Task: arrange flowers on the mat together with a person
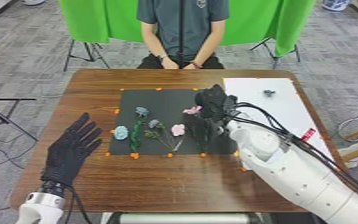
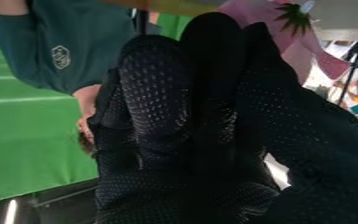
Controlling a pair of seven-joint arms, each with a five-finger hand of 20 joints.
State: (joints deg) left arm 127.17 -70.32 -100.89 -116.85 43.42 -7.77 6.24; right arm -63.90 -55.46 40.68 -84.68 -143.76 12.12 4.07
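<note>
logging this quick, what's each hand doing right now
Left hand: open, fingers straight, holding nothing.
Right hand: closed, thumb and fingers pinching a pink flower over the mat.

The right robot hand [image 1: 213,103] is over the dark mat [image 1: 164,99], a pink flower [image 1: 192,110] at its fingers. Near a light-blue flower [image 1: 121,132] on the mat, the left robot hand [image 1: 69,150] has its fingers straight.
</note>
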